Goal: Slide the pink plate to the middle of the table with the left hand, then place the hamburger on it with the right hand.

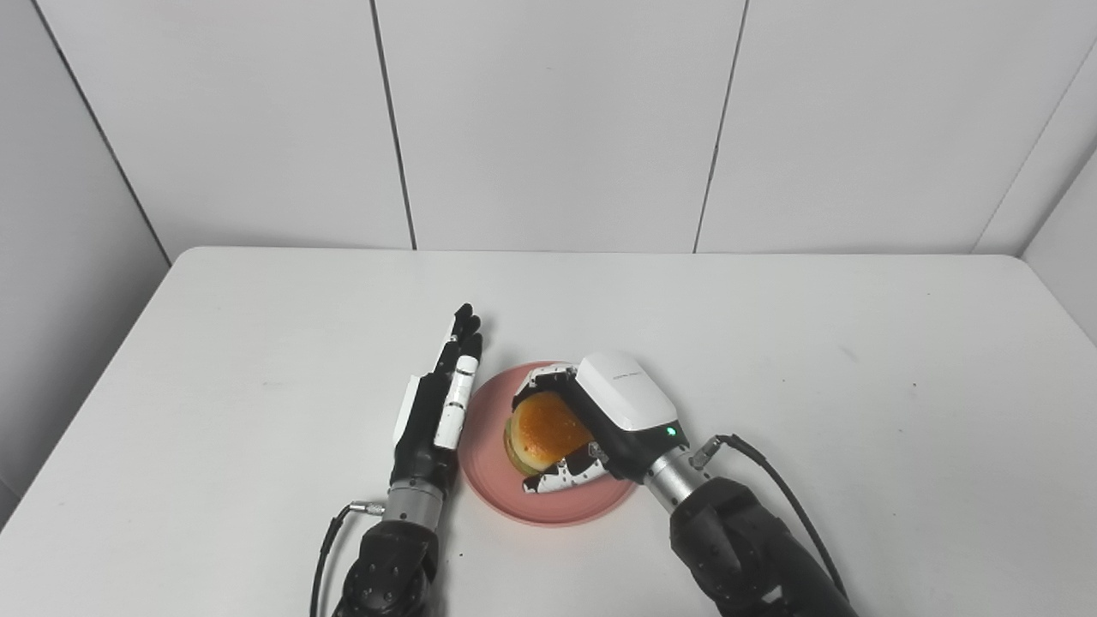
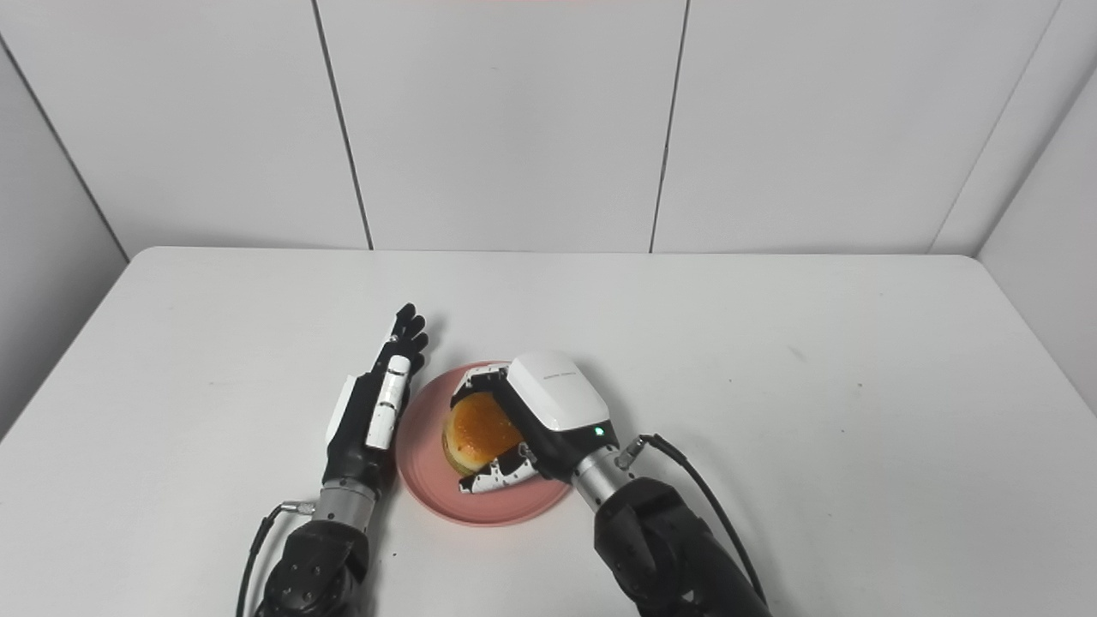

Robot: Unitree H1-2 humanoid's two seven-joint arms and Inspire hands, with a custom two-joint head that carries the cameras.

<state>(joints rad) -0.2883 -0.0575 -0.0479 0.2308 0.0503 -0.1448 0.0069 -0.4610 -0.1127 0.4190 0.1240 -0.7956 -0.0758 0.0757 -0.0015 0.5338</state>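
The pink plate [image 1: 488,467] lies on the white table near the front middle. The hamburger [image 1: 543,431], with a golden-brown bun, sits on the plate. My right hand [image 1: 600,420] is over the plate, its fingers and thumb wrapped around the hamburger. My left hand [image 1: 441,403] is open, fingers straight and pointing away, lying edge-on right beside the plate's left rim. I cannot tell whether it touches the rim. Both also show in the right eye view, the plate [image 2: 428,480] and the hamburger [image 2: 476,428].
The white table [image 1: 857,411] stretches bare to the left, right and back. Grey wall panels stand behind it. Black cables run from both wrists near the front edge.
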